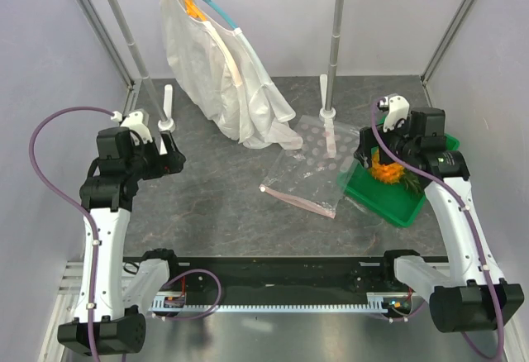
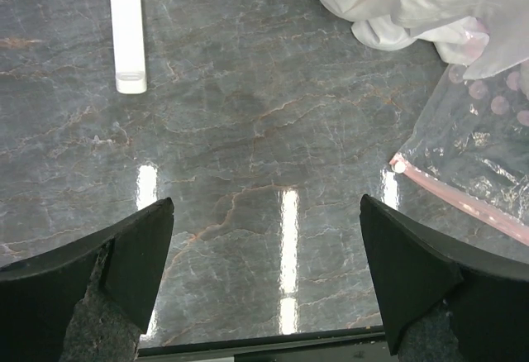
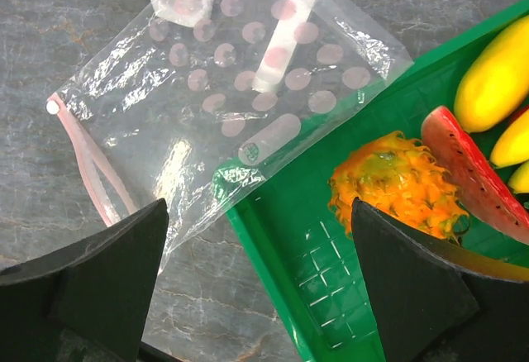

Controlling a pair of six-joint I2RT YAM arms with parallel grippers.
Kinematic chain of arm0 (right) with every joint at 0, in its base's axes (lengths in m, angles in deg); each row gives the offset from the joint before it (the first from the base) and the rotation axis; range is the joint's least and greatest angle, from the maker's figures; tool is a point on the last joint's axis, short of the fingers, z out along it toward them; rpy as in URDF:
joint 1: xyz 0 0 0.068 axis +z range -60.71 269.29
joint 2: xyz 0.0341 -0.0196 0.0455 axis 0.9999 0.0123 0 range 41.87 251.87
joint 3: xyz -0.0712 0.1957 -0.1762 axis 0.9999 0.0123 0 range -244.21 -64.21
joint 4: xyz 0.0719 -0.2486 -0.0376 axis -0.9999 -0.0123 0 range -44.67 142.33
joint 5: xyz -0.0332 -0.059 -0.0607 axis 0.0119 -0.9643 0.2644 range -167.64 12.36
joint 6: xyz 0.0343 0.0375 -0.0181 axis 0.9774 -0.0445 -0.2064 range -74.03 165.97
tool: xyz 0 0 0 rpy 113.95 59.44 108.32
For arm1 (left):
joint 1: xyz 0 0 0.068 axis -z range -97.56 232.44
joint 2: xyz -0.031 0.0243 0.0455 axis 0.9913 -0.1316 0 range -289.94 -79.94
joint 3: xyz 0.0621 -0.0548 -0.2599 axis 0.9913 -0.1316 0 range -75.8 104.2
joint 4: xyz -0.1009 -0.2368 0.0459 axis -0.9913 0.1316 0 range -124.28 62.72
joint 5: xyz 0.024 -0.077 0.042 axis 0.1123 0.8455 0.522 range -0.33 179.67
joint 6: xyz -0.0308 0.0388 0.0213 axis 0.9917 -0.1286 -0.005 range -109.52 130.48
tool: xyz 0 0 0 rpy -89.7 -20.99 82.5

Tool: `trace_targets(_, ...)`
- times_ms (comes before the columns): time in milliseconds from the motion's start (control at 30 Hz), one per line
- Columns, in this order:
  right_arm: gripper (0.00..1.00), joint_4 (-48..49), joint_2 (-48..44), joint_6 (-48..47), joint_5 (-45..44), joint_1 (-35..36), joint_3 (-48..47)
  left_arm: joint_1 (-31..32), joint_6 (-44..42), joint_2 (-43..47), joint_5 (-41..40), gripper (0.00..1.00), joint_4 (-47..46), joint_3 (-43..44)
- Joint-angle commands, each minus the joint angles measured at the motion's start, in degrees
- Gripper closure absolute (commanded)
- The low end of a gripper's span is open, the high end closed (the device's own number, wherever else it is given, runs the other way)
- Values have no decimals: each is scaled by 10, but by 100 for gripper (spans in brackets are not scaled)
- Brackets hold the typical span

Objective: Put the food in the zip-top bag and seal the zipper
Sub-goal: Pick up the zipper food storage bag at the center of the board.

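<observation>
The zip-top bag [image 1: 310, 168] lies flat mid-table, clear with pale dots, one corner resting on the green tray's rim [image 3: 248, 213]. Its pinkish zipper [image 1: 302, 201] runs along the near edge, also seen as the zipper [image 3: 95, 172] in the right wrist view. The food sits in the tray: an orange pineapple [image 3: 397, 182], a red watermelon slice [image 3: 471, 168] and yellow banana pieces [image 3: 496, 81]. My right gripper [image 3: 260, 246] hangs open above the tray's left edge, the pineapple by its right finger. My left gripper [image 2: 266, 246] is open over bare table, left of the bag [image 2: 488, 147].
A white garment [image 1: 219, 73] hangs from a rack at the back, its hem touching the bag's far corner. The rack's right pole [image 1: 335, 40] stands behind the bag. The rack's white left foot lies flat near the left gripper. The green tray [image 1: 388, 201] sits at the right.
</observation>
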Motion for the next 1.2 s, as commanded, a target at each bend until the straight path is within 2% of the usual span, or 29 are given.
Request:
trace_targets(0, 2, -1, 12, -17, 27, 0, -18, -4, 24, 7, -10, 0, -8, 33)
trace_targets(67, 2, -2, 18, -28, 29, 10, -18, -4, 34, 12, -38, 0, -8, 39)
trace_targets(233, 2, -6, 50, -41, -5, 68, -22, -4, 42, 20, -38, 0, -34, 25)
trace_targets(333, 2, -7, 74, -55, -41, 130, -21, -4, 49, 23, -34, 0, -48, 20)
trace_targets(533, 2, 4, 119, -89, -121, 304, -2, -4, 54, 43, -1, 0, -72, 18)
trace_targets(733, 5, 47, 154, -104, -183, 416, 44, -4, 70, 41, 25, 0, -80, 9)
trace_targets(967, 14, 85, 196, -119, -250, 477, 72, -4, 71, 38, 37, 0, -82, -5)
trace_targets(1167, 14, 105, 191, -127, -301, 514, 118, -4, 69, 43, 40, 0, -83, -8)
